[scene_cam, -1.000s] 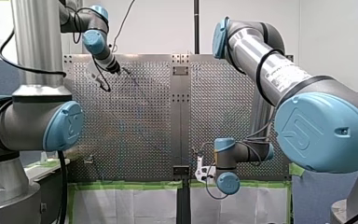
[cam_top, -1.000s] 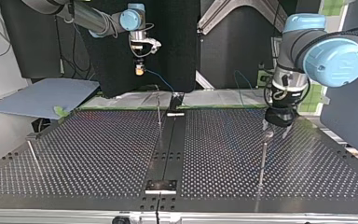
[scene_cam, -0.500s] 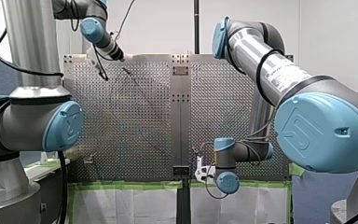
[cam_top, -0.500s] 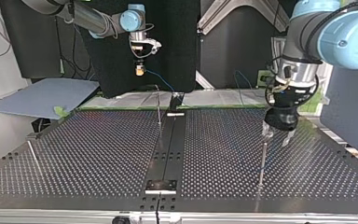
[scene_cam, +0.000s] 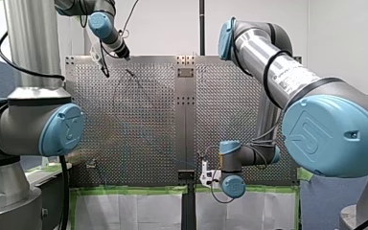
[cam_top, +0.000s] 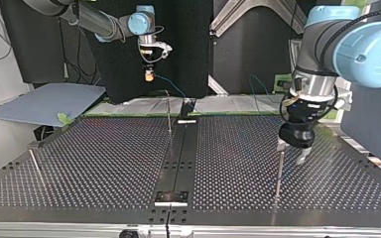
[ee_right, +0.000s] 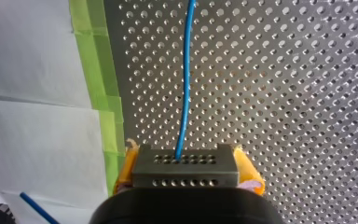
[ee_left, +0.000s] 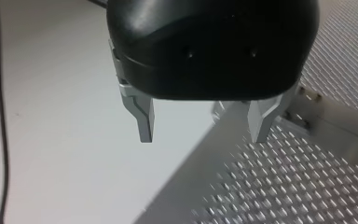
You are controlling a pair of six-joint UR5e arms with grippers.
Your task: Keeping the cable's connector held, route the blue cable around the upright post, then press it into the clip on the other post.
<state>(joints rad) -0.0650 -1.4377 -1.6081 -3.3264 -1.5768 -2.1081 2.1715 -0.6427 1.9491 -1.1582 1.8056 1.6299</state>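
The right gripper (ee_right: 186,164) clamps its yellow pads (ee_right: 125,169) on the connector (ee_right: 185,176), whose blue cable (ee_right: 186,84) runs ahead, cut off from view, while the left gripper (ee_left: 203,135) hangs spread wide, empty.

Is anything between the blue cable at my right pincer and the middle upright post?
Nothing visible does. In the top view the blue cable leaves the connector in my right pincer and runs unobstructed toward the upright post.

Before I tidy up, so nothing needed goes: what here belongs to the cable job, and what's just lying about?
Job: blue cable, connector, right gripper holding it, open left gripper, post beside it, middle post.
Lying about: blue-grey sheet, green tape, white paper.
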